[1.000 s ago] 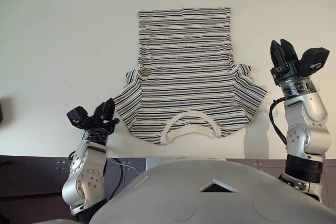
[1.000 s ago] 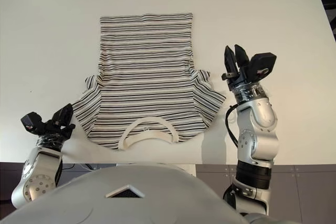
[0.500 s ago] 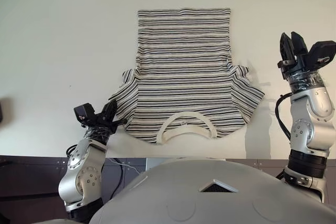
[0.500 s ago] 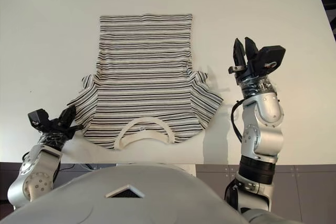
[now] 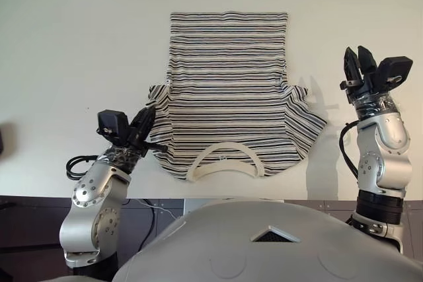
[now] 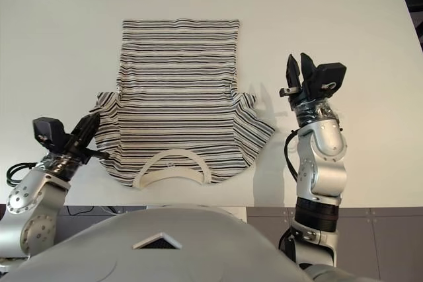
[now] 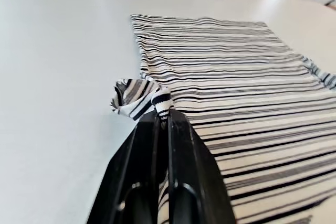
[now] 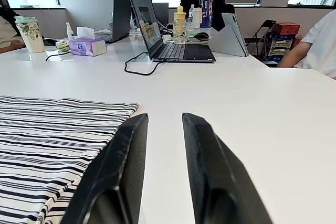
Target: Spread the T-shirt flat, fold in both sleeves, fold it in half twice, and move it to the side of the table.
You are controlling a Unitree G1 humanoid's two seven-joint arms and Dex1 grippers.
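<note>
Here, left gripper [image 7: 163,115] clamped on T-shirt [image 5: 228,90] sleeve [image 7: 134,92], seemingly lifted, right gripper [image 5: 357,55] parted beside it.

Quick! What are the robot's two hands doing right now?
Left gripper: shut on the T-shirt, pinching its sleeve.
Right gripper: open, holding nothing.

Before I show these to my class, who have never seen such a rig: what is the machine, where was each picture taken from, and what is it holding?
It is a humanoid robot with two arms, each ending in a two-fingered gripper. Two pictures look down from its head; two come from wrist cameras. A striped T-shirt lies spread on a white table, collar nearest the robot. The left gripper is shut on its left sleeve. The right gripper is open and empty, raised beside the right sleeve.
</note>
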